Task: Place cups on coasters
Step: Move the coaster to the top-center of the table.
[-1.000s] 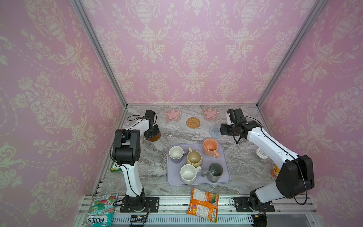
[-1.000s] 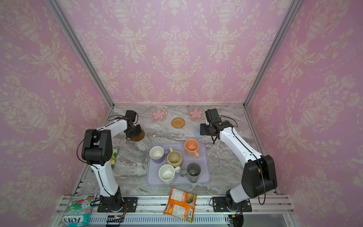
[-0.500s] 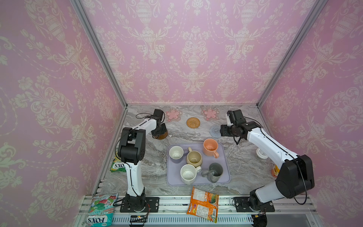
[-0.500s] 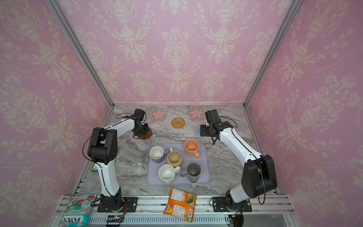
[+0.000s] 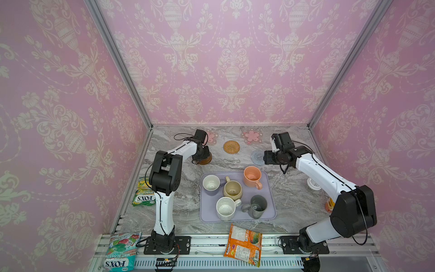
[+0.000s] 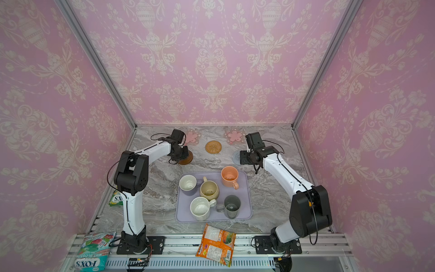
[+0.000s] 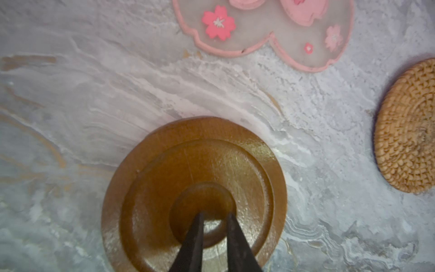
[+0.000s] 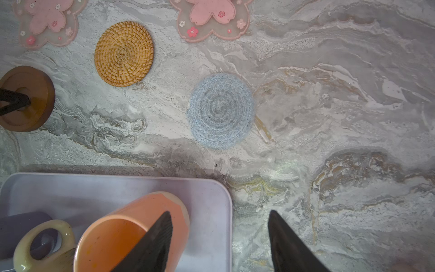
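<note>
Five cups stand on the lavender tray (image 5: 207, 205): lavender (image 5: 211, 183), beige (image 5: 232, 189), peach (image 5: 252, 175), speckled white (image 5: 225, 208) and dark grey (image 5: 257, 206). My left gripper (image 7: 215, 215) is slightly open, its tips pressing into the centre hollow of the dark brown wooden coaster (image 7: 164, 176), which lies left of the tray's far edge (image 5: 206, 160). Two pink flower coasters (image 5: 251, 136) (image 5: 211, 137), a rattan coaster (image 5: 231, 147) and a grey-blue coaster (image 5: 257, 157) lie near the back wall. My right gripper (image 8: 219, 212) hangs open over the tray's far right corner, beside the peach cup (image 8: 113, 233).
A small white lid (image 5: 313, 183) lies right of the tray under my right arm. A green candy bag (image 5: 143, 195) sits at the left edge. An orange snack packet (image 5: 243, 245) and another candy bag (image 5: 121, 249) lie on the front rail.
My left gripper has moved right along the table, and the wooden coaster has slid right with it, toward the rattan coaster. The right arm has barely moved.
</note>
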